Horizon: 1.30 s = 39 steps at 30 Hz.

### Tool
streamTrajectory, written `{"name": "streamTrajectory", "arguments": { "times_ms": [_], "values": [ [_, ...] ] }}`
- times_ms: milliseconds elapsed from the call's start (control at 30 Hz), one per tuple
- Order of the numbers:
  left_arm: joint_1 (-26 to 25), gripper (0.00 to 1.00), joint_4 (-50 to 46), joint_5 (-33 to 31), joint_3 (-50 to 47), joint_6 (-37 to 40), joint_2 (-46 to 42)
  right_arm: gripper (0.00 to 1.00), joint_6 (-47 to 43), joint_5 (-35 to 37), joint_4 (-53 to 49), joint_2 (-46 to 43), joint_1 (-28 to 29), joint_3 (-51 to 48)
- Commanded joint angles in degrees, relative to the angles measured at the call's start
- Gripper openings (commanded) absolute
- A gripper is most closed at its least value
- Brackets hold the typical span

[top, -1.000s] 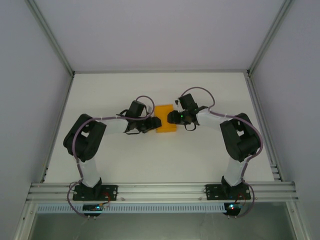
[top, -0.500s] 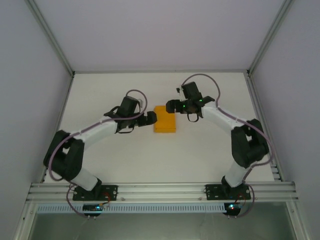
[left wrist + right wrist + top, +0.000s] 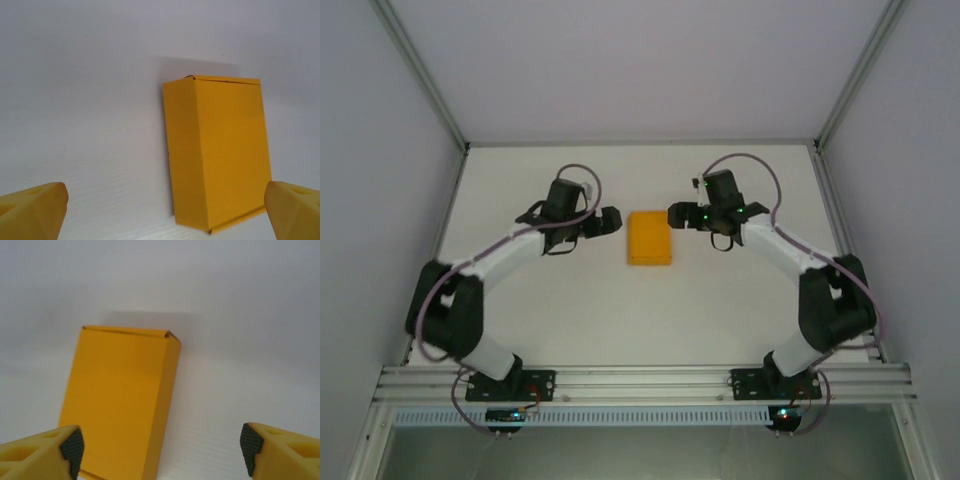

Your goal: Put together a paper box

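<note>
Both wide, empty: left gripper (image 3: 616, 221), right gripper (image 3: 674, 215). Closed paper box (image 3: 650, 238) near table (image 3: 570, 320) centre. I judge light, crushable; grip long sides gently.

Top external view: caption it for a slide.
Closed paper box lies on the table between left arm and right arm, jaws open, clear of it.

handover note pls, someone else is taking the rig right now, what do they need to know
Grippers: left gripper and right gripper both have jaws open and hold nothing.
Things: the paper box lies flat on the table between them, touched by neither.
Done: it looks folded into a closed rectangular box.
Left: probably only a check that the end flaps are fully tucked, since a tiny gap shows at a far corner in the wrist views.
</note>
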Motion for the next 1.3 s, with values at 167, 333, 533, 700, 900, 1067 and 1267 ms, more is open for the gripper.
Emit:
{"name": "streamTrajectory", "arguments": {
  "times_ms": [167,333,533,700,900,1067,1267],
  "values": [
    [-0.4,1.0,8.1,13.7,11.9,-2.6,16.1,0.73,4.3,-9.2,3.4,13.7,-0.4,7.2],
    [-0.7,0.88,11.3,17.8,14.2,-4.5,21.4,0.54,5.4,-11.3,5.2,17.4,-0.5,7.6],
    [-1.5,0.68,12.5,19.8,14.7,-6.0,25.3,0.42,6.0,-12.9,6.3,19.4,-0.5,6.8],
    [-1.7,0.58,14.3,20.1,14.5,-7.3,27.6,0.41,6.1,-14.1,7.3,20.4,-0.6,6.0],
    [-2.2,0.45,17.3,20.8,14.5,-9.8,30.1,0.38,6.3,-14.8,7.9,21.0,-0.6,5.7],
    [-2.6,0.23,20.6,21.6,13.0,-11.7,30.5,0.37,6.5,-15.1,8.1,21.6,-0.5,5.8],
    [-2.7,0.02,27.2,21.9,8.7,-15.0,28.6,0.36,7.0,-15.4,8.5,22.3,-0.7,5.9]
  ]
}}
